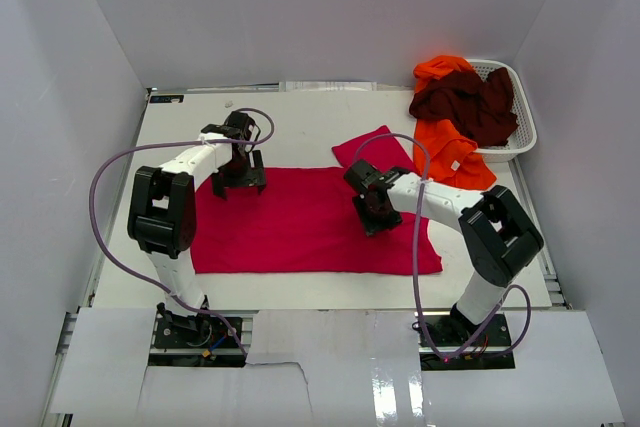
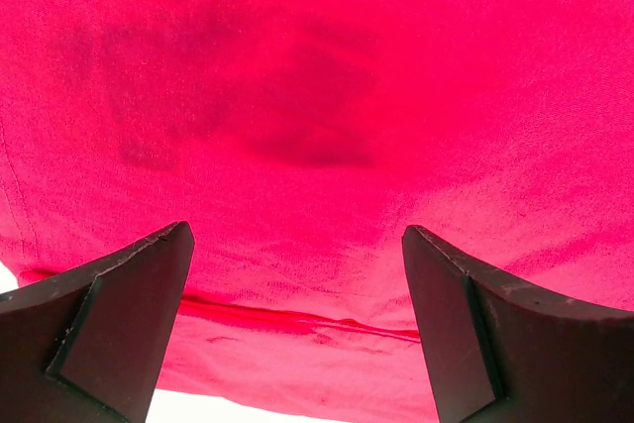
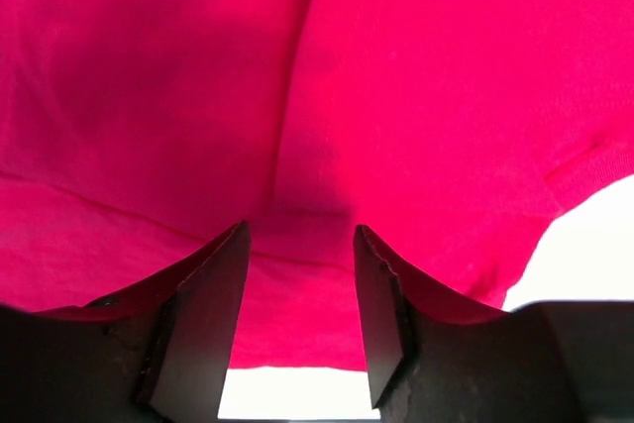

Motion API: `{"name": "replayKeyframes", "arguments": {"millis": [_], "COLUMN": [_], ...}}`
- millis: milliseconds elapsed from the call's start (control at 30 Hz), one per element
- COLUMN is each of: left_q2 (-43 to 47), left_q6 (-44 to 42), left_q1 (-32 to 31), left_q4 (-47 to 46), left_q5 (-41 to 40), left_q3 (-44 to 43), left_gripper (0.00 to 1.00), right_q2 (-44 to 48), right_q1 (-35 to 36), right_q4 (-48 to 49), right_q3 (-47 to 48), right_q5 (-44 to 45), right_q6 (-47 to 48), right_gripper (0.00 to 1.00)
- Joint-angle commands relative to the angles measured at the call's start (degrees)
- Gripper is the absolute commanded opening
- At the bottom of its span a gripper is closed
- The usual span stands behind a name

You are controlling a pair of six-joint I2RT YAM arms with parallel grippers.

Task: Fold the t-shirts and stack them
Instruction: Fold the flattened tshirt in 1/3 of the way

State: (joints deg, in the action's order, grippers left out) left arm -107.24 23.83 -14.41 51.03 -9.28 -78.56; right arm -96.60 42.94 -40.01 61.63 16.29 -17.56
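The crimson-red t-shirt lies spread flat across the middle of the table, one sleeve pointing to the far right. My left gripper is open over the shirt's far left edge; in the left wrist view its fingers stand wide apart above the hem. My right gripper is half open low over the shirt's right part; the right wrist view shows red cloth between and beyond its fingers. The bright orange t-shirt and the dark maroon t-shirt lie at the basket.
The white mesh laundry basket stands at the far right corner, the orange shirt spilling from it onto the table. White walls close in the left, back and right sides. Purple cables loop from both arms.
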Motion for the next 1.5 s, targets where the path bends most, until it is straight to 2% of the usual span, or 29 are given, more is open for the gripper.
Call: {"name": "replayKeyframes", "arguments": {"millis": [0,300,567,733,900,967,1133,1467], "left_q2": [3.27,2.74,2.65,2.65,2.74,2.65,2.48,2.39], "left_q6": [0.33,0.25,0.16,0.16,-0.10,-0.10,-0.02,-0.10], "left_q1": [0.26,0.26,0.26,0.26,0.26,0.26,0.18,0.18], "left_q4": [0.22,0.13,0.04,-0.05,0.04,0.04,0.04,-0.66], "left_q5": [-0.39,-0.04,0.05,0.05,0.22,0.23,0.58,0.84], "left_q3": [0.17,0.25,0.34,0.43,0.17,-0.10,-0.10,1.48], "left_gripper": [0.98,0.98,0.98,0.98,0.98,0.98,0.98,0.98], "right_q2": [-1.48,-4.47,-4.74,-4.65,-4.04,-4.13,-4.48,-10.10], "right_q1": [0.48,0.57,0.57,0.57,0.57,0.48,-0.83,-8.56], "right_q4": [1.95,2.13,1.95,1.69,1.60,1.16,0.46,2.56], "right_q3": [3.06,6.05,5.88,5.17,5.43,6.39,9.56,18.08], "right_q5": [0.05,1.81,3.13,3.74,4.80,5.85,7.52,10.50], "right_q6": [0.86,1.74,1.22,0.78,0.51,0.69,2.35,10.35], "right_gripper": [0.52,0.45,0.41,0.35,0.12,0.08,0.08,0.08]}}
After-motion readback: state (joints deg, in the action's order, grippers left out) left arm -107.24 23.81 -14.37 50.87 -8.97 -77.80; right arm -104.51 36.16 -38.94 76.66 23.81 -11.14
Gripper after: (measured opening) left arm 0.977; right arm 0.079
